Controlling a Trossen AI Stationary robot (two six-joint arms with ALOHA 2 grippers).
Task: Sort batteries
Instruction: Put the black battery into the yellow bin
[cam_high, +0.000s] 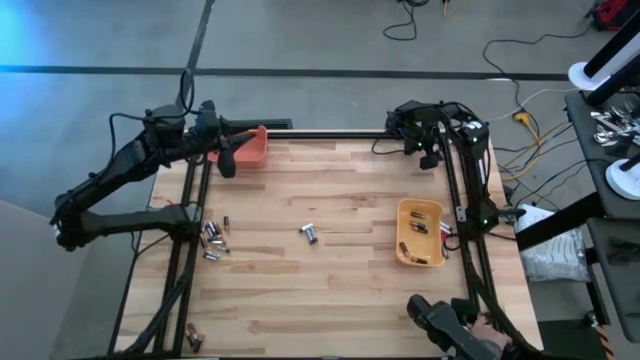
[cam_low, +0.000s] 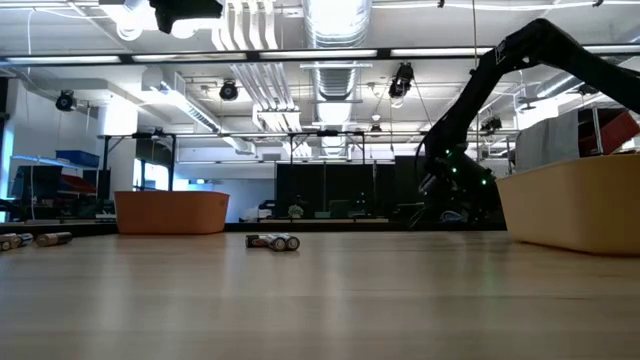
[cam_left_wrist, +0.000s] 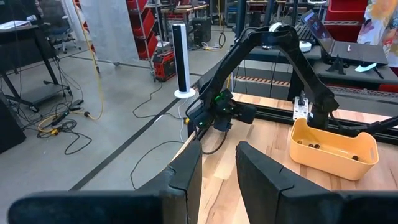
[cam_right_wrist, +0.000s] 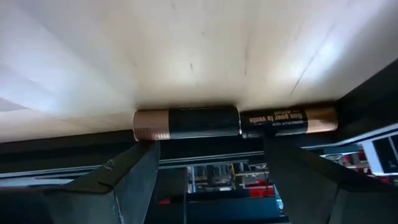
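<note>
Small batteries lie in groups on the wooden table: a cluster (cam_high: 213, 238) at the left, two silvery ones (cam_high: 309, 233) (cam_low: 272, 241) mid-table, and a pair (cam_high: 192, 335) at the near left corner. My left gripper (cam_high: 193, 226) (cam_left_wrist: 219, 168) is raised beyond the left cluster, open and holding nothing. My right gripper (cam_high: 415, 305) (cam_right_wrist: 210, 148) is low at the table's far edge, open. Two dark, copper-ended batteries (cam_right_wrist: 186, 122) (cam_right_wrist: 289, 119) lie end to end along the table's edge, just beyond its fingertips. My right gripper comes at a slant at the two dark batteries (cam_right_wrist: 236, 122) lying along the table's edge, with one finger (cam_right_wrist: 134, 168) near the free end of one and the other finger near the inner end of the other. I cannot tell whether the fingertips touch them.
A yellow bin (cam_high: 420, 232) (cam_left_wrist: 333, 146) with several batteries inside sits at the right, close to the right arm. An orange bin (cam_high: 252, 148) (cam_low: 170, 212) stands at the far left corner. Black frame rails border the table. Bare wood lies between the groups.
</note>
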